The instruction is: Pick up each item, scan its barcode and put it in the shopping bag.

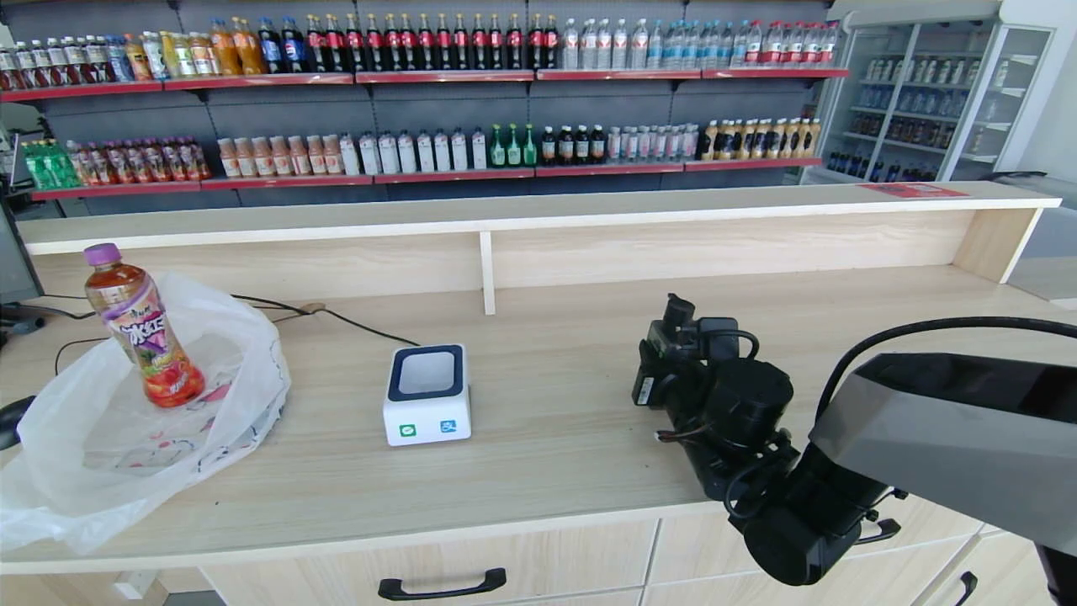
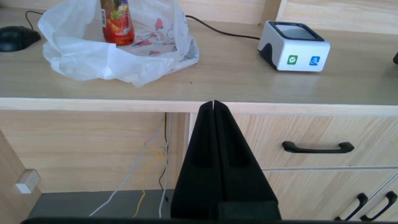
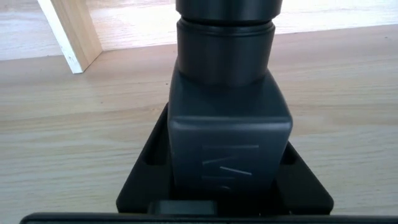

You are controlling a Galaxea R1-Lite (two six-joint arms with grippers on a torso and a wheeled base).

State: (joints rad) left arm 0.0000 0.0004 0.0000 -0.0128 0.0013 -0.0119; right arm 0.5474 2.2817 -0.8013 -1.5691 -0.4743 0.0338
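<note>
Here we are: the right gripper (image 1: 683, 341) hangs over the right half of the pale wooden desk (image 1: 555, 421), clamped on a dark grey square-bodied bottle with a round black cap (image 3: 227, 124). The cap points away from the wrist and the body is pinched on two flat sides, a hold that looks meant to leave a face free for reading.

The reader sits mid-desk: a small white box scanner with a dark blue frame (image 1: 427, 394), its window facing up, well apart from the dark bottle. Further to the robot's left, the crumpled white plastic shopping bag (image 1: 76, 454) lies open. An amber tea bottle with a purple cap (image 1: 143, 332) stands upright inside it, so that one looks dealt with.

The left gripper (image 2: 214, 109) is pressed closed on nothing, parked at about desk height by the near edge, out of the way.

The path to the scanner looks free. A thin black cable (image 1: 362, 326) runs behind it, and the bag's floppy rim may be the fiddly bit.
</note>
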